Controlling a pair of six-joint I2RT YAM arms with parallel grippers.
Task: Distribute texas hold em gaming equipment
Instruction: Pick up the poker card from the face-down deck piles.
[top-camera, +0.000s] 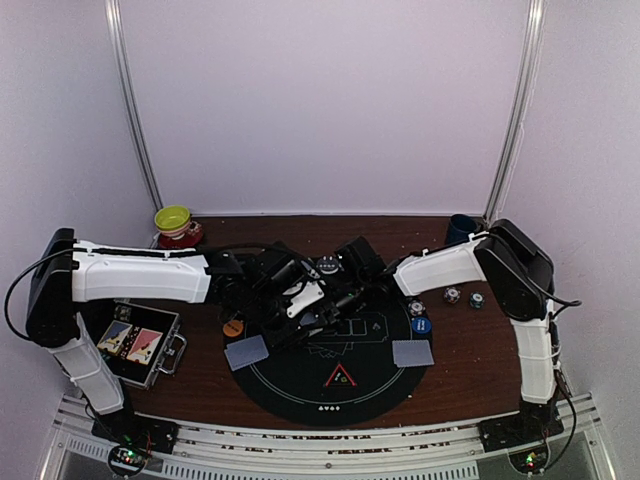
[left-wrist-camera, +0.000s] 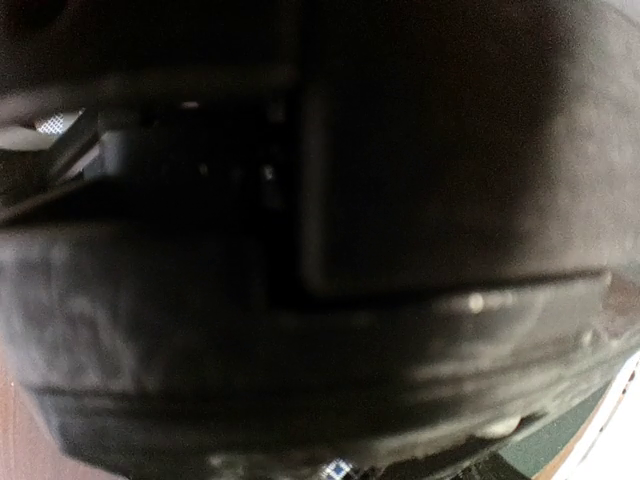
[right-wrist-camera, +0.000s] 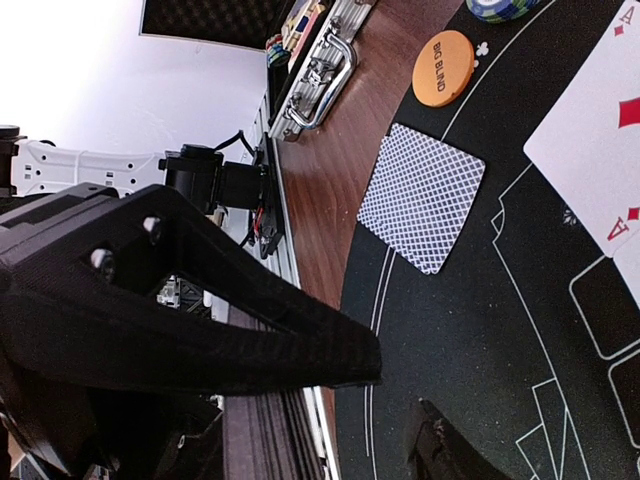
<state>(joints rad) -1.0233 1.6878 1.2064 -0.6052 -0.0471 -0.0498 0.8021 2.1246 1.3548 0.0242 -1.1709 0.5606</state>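
One face-down card (right-wrist-camera: 420, 197) lies apart from the right claw (right-wrist-camera: 400, 392).

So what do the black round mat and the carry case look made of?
Mat: likely felt or fabric-topped rubber, with a matte surface, printed white lines and no glare. Case: seemingly aluminium, since its silver trim and handle gleam.

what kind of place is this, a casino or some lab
Probably a robot lab booth, not a casino: bare white walls, robot arms bolted to a metal rail, and a round poker mat as the only gaming furniture.
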